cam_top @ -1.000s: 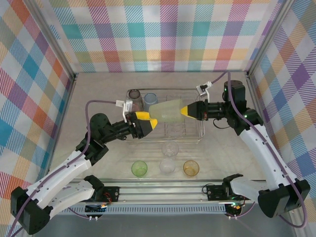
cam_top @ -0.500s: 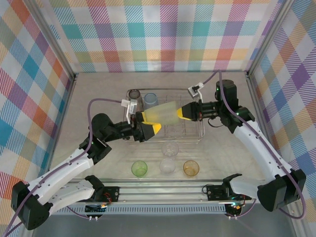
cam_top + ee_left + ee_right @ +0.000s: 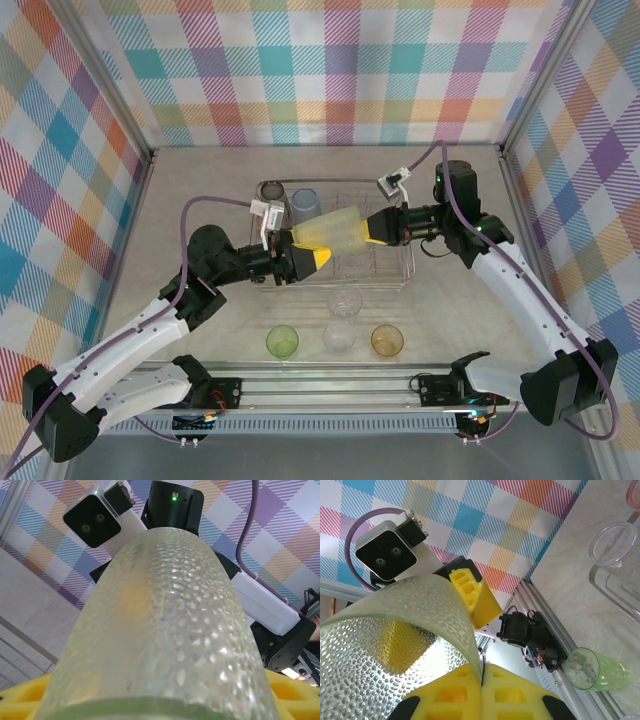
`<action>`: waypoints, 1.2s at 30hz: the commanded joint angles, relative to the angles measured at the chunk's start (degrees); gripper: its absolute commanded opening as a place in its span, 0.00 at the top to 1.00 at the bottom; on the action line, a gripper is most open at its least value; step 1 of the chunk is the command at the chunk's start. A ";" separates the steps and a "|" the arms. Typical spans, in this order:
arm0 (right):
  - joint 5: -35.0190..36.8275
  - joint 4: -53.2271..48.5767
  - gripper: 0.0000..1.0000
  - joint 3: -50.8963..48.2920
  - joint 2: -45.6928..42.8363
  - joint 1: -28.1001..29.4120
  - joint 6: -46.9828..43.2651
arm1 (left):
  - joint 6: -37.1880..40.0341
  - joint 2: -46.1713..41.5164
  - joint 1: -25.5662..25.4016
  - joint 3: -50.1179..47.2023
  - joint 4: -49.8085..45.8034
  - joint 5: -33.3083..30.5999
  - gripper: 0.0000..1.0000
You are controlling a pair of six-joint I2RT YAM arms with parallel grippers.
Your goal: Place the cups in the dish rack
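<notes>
Yellow-green cup (image 3: 340, 230) hangs sideways over the rack (image 3: 400, 282) in the middle of the table (image 3: 200, 200), right claw (image 3: 373, 228) pinching its rim wall, left claw (image 3: 308, 248) clamped round the other end; I'd release one side only once the other's grip looks firm.

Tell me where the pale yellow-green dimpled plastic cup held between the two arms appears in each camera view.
Top external: the pale yellow-green dimpled plastic cup lies sideways at centre, over the silver wire dish rack.
Left wrist: centre, running up from the bottom edge.
Right wrist: lower left.
Shared landmark: the checked wall.
</notes>
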 commanded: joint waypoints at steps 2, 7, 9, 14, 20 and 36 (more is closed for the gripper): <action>0.66 -2.30 1.00 1.86 1.13 0.21 -2.53 | 2.16 0.18 -1.44 3.36 0.23 0.61 0.31; 0.16 -3.79 1.00 1.93 2.02 0.21 -3.65 | 3.00 -0.57 -1.57 3.14 -0.46 -0.60 0.10; 0.07 -4.06 1.00 1.82 1.98 0.21 -3.92 | 3.35 -1.58 -1.52 2.57 -0.15 -1.60 0.09; 0.24 -3.79 1.00 1.60 2.24 0.21 -3.33 | 4.01 -2.71 -1.52 2.03 0.13 -2.22 0.18; -0.73 -3.89 1.00 0.91 2.68 0.39 -3.72 | 4.58 -2.91 -1.57 1.47 -0.17 -3.19 0.14; -1.58 -4.66 1.00 0.36 4.03 1.18 -4.29 | 5.77 -1.75 -1.57 1.55 -1.19 -3.44 0.28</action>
